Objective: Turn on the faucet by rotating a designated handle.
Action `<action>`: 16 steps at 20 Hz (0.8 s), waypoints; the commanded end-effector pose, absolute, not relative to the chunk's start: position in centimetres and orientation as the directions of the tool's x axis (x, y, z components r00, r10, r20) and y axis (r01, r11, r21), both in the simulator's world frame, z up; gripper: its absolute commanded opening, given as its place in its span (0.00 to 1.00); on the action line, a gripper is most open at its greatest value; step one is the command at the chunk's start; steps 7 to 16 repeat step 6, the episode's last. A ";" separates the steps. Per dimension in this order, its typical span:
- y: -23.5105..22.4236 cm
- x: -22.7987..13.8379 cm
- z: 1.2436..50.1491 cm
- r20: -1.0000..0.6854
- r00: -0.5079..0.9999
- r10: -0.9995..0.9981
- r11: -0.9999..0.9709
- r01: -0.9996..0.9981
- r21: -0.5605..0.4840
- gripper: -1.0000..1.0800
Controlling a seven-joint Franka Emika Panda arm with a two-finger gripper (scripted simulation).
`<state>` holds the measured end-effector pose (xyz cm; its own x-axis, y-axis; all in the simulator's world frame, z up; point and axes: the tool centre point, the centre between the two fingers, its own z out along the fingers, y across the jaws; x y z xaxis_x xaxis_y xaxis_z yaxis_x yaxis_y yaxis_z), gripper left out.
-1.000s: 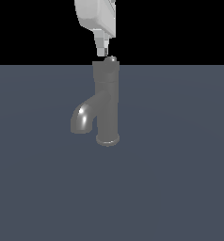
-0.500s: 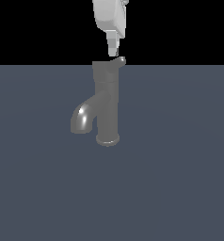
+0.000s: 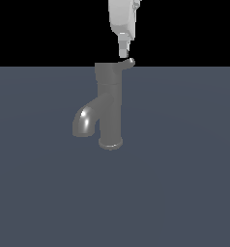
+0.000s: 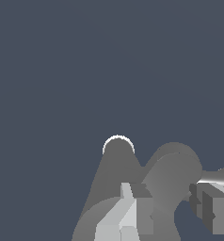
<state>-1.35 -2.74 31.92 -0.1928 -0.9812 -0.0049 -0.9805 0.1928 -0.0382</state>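
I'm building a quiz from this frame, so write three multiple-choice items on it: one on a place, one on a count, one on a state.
1. Where is the gripper relative to the faucet?
A. Just above the tip of the handle's lever
B. Down beside the base ring
C. Under the spout

2. How many spouts does the faucet have?
A. None
B. One
C. Two

3. How does the faucet's column stand?
A. Lying flat
B. Tipped far over
C. Upright

Answers:
1. A: in the exterior view the gripper hangs over the lever end of the handle, on that view's right.
2. B: a single curved shiny spout bends down on the exterior view's left.
3. C: the column rises straight from its flared base ring.
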 end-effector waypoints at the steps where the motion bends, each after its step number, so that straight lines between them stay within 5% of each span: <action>1: -5.3 -1.1 30.3 -0.001 -0.227 -0.974 0.227 -0.974 -0.010 0.00; 16: -6.5 -0.2 29.9 0.000 -0.237 -0.972 0.237 -0.972 -0.002 0.00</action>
